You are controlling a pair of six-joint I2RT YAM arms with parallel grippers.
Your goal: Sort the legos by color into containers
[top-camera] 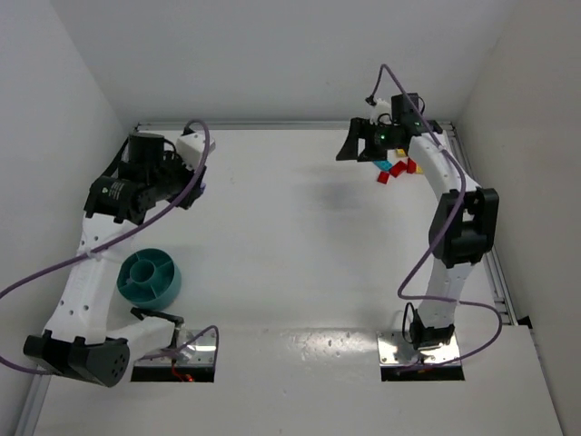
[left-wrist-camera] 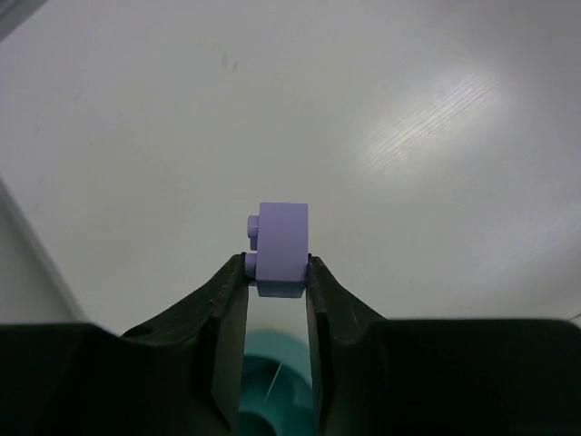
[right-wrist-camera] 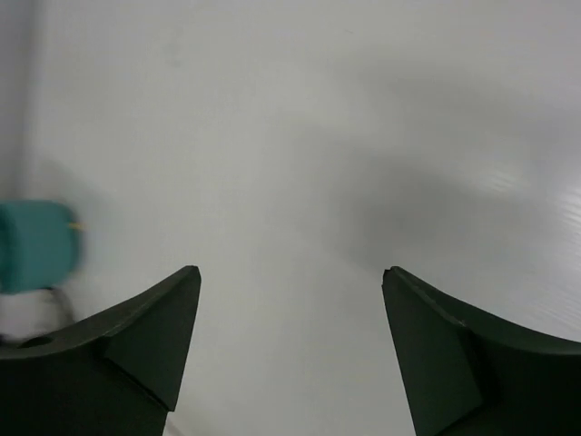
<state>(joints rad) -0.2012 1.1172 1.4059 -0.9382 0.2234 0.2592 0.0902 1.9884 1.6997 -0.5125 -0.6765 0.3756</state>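
The white tabletop (top-camera: 290,254) carries all items and is enclosed by white walls on three sides. The left arm (top-camera: 82,282) rises from its base plate at the near edge, folds back along the left side and reaches toward the far-left area; the right arm (top-camera: 458,227) extends from its base plate toward the far-right corner. The round teal bowl (top-camera: 168,289) with inner dividers and a central hub stands on the near-left part of the tabletop, just beside the left arm and well apart from the right arm. The left tool (left-wrist-camera: 278,263) is clenched on one pale violet lego brick (left-wrist-camera: 283,232), gripped by its lower edge between the two fingertips, studs facing left in the wrist view; part of the bowl shows below, between the fingers. The right tool (right-wrist-camera: 290,270) is released, jaws spread wide with nothing between them, positioned just beside the loose legos (top-camera: 397,170). These red, blue and yellow bricks lie clustered on the tabletop at far right, next to the right arm's wrist
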